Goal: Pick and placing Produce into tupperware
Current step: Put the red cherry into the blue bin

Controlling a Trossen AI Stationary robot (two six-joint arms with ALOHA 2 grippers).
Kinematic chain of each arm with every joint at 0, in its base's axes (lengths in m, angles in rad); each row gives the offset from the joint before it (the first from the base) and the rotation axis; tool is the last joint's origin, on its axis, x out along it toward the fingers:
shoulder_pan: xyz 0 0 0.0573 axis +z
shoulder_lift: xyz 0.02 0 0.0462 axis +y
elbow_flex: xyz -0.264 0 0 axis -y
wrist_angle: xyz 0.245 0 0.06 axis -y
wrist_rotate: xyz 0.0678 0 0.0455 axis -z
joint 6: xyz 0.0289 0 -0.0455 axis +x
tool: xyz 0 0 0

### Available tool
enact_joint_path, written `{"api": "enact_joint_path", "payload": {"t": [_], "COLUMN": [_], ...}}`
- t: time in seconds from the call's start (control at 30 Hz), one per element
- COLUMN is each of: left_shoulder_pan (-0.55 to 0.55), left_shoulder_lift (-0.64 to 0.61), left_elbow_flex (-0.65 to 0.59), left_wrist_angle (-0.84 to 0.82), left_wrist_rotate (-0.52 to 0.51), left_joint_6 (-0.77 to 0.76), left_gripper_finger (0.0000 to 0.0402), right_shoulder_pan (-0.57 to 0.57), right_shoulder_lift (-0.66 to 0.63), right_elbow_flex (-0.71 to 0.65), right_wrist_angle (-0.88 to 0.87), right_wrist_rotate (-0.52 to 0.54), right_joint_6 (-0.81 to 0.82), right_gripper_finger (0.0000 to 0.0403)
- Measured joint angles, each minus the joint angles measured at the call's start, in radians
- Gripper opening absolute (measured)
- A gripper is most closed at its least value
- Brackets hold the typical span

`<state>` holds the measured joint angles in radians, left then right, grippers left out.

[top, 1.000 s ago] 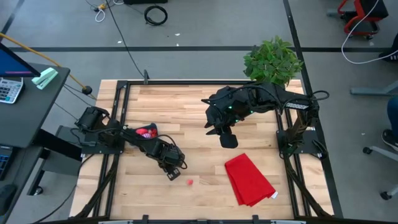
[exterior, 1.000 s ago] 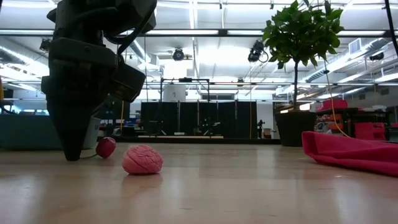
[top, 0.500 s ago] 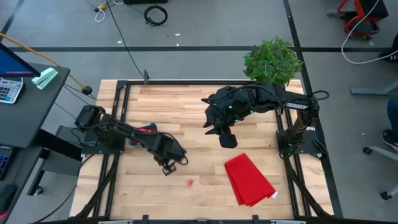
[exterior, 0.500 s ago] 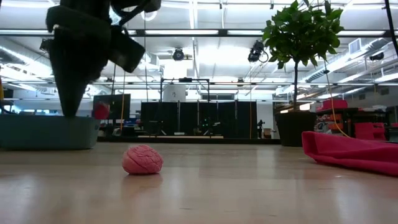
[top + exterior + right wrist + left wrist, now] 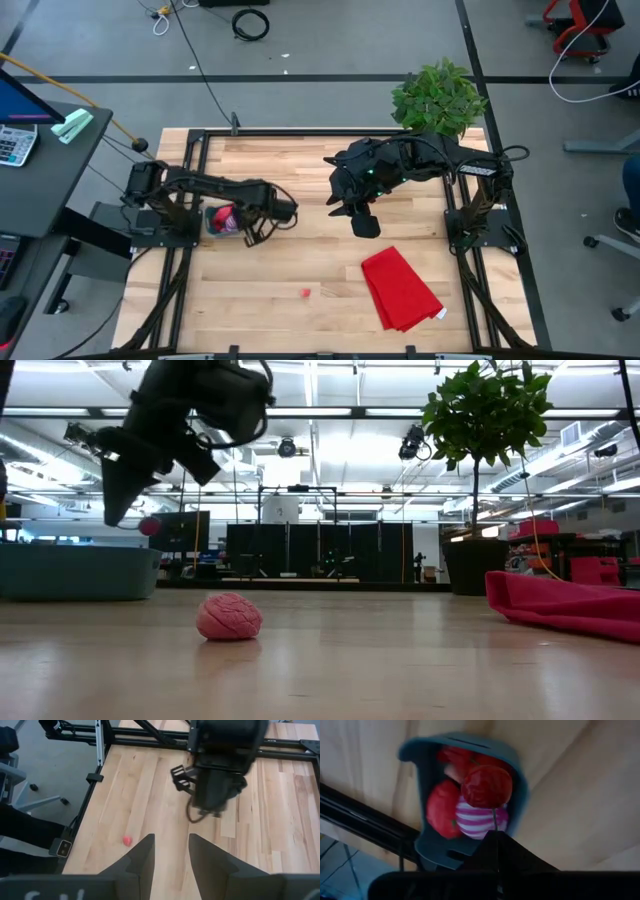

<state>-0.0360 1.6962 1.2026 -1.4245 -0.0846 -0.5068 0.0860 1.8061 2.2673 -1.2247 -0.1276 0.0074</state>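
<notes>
Currently the left tool [image 5: 118, 518] hangs in the air above the rim of the tupperware [image 5: 80, 572], its fingers pressed together on the thin stem of a small red cherry-like piece [image 5: 486, 786]. In the left wrist view that piece hangs directly over the open container. In the high view the left tool [image 5: 247, 236] sits just beside the tupperware [image 5: 213, 232] at the left side of the bench [image 5: 300, 190].

Inside the tupperware [image 5: 517, 810] lie other pieces of produce: a purple-and-white striped round piece [image 5: 477, 822], a larger red piece [image 5: 441, 810] touching it, and more red pieces at the far end, partly hidden.

One piece of produce lies on the bench outside the container. A pink knobbly piece [image 5: 229, 616] rests on the wood near the low camera; the high view shows it as a small red-pink spot [image 5: 305, 293] toward the front edge, well apart from the tupperware.

The right tool [image 5: 170, 855] is held above the middle of the bench, fingers spread with nothing between them.

A red folded cloth [image 5: 400, 288] lies at the front right of the bench. A potted plant [image 5: 436, 98] stands at the rear right corner.
</notes>
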Motion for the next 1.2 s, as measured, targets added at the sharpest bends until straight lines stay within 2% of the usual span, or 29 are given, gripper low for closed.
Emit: {"api": "enact_joint_path", "payload": {"t": [0.2,0.4,0.57,0.87,0.97,1.2], "left_shoulder_pan": [0.106,0.153,0.147,0.138,0.138,0.146], "left_shoulder_lift": [0.0,0.0,0.0,-0.001,-0.004,-0.009], "left_elbow_flex": [0.0,0.0,0.0,0.001,-0.003,-0.128], "left_wrist_angle": [-0.001,-0.01,-0.018,-0.15,-0.145,-0.09], "left_wrist_rotate": [-0.01,0.007,0.044,0.046,0.048,0.071], "left_joint_6": [0.074,0.11,0.126,0.176,0.206,0.24], "left_gripper_finger": [0.0002,0.0001,0.0004,0.0004,0.0002,0.0004], "right_shoulder_pan": [0.0,0.0,0.0,0.0,0.0,0.0], "right_shoulder_lift": [0.0,0.0,0.0,0.0,0.0,0.0], "right_elbow_flex": [0.0,0.0,0.0,0.0,0.0,0.0], "right_wrist_angle": [0.0,0.0,0.0,-0.001,-0.001,-0.001], "right_wrist_rotate": [0.0,0.0,0.0,0.0,0.0,0.0], "right_joint_6": [0.001,0.013,0.038,0.041,0.041,0.028], "right_gripper_finger": [0.0128,0.0128,0.0128,0.0128,0.0128,0.0128]}}
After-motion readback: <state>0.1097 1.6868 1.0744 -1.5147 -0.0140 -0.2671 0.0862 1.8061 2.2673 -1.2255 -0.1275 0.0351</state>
